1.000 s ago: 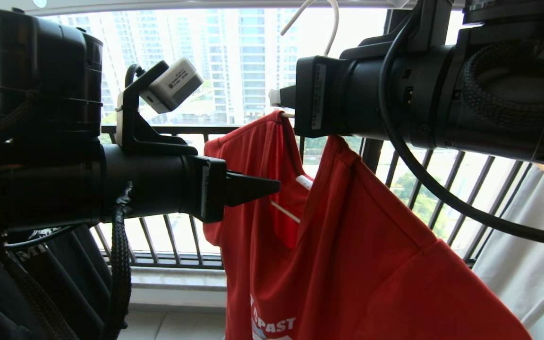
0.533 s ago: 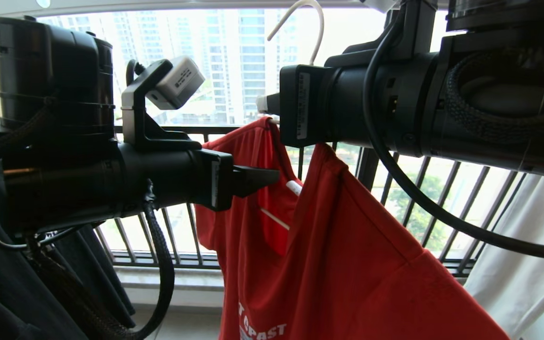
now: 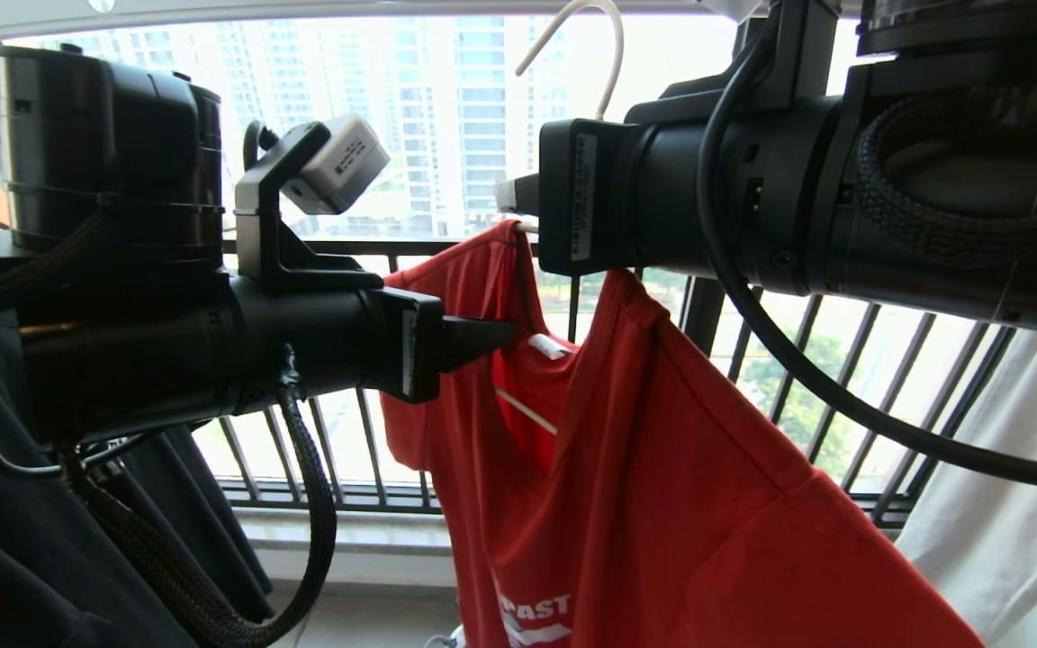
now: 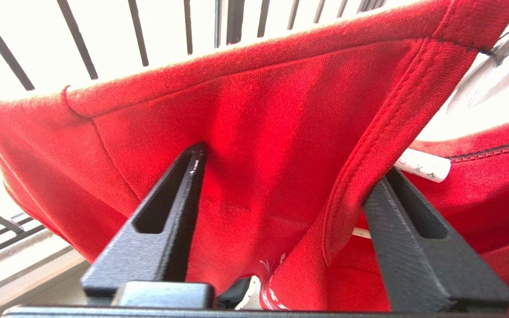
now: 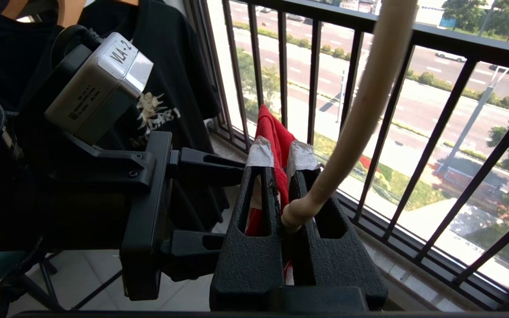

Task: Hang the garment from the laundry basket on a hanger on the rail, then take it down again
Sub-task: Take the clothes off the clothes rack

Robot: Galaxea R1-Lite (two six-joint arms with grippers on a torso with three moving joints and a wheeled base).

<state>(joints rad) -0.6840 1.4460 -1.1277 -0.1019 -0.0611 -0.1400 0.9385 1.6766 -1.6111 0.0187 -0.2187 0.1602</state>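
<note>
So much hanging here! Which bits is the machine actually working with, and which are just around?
In use:
- red T-shirt
- cream wire hanger
- right gripper, shut on the shirt's shoulder by the hanger's neck
- left gripper, open astride the collar

Just around:
- black T-shirt
- white garment
- balcony railing

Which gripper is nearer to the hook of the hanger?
Right. The right gripper is shut on the hanger just below its hook; the left gripper is lower, open at the shirt's collar.
</note>
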